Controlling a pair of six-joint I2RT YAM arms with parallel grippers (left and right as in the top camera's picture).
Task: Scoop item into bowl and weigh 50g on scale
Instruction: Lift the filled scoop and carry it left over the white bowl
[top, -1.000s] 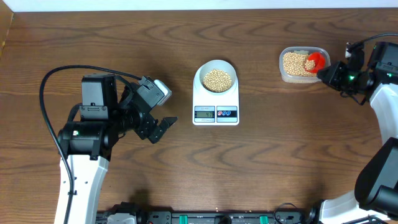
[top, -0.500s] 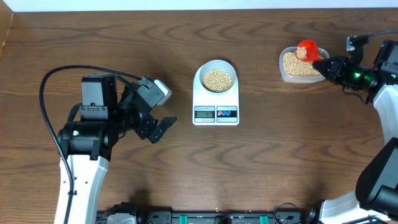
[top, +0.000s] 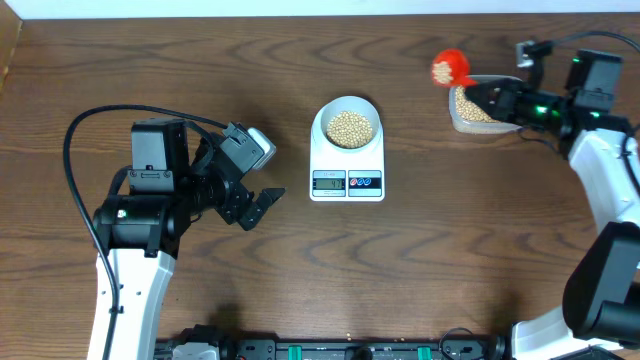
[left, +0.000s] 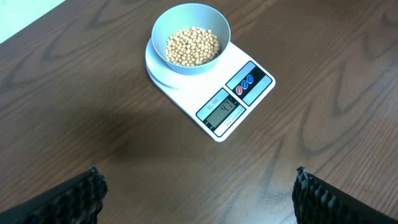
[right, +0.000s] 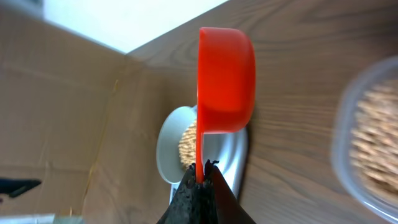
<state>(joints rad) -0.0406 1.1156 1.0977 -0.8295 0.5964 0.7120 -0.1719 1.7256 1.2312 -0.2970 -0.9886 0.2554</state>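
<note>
- Right gripper (top: 492, 98) is clamped tight on the handle of the red scoop (top: 450, 68), whose cup is carried out in front of the fingertips, clear of the clear tub (top: 462, 124) just below the hand.
- Scoop's long axis runs out from the fingertips; it carries beans.
- Ahead of this hand and well apart lies the bowl (top: 324, 113), part-filled with beans (top: 349, 128), sitting on the scale (top: 346, 160); the wrist view shows it just behind the handle.
- Left gripper (top: 262, 203) is spread wide, empty, facing the scale from the other side.
- Likely need: carry the cup forward over the bowl.
</note>
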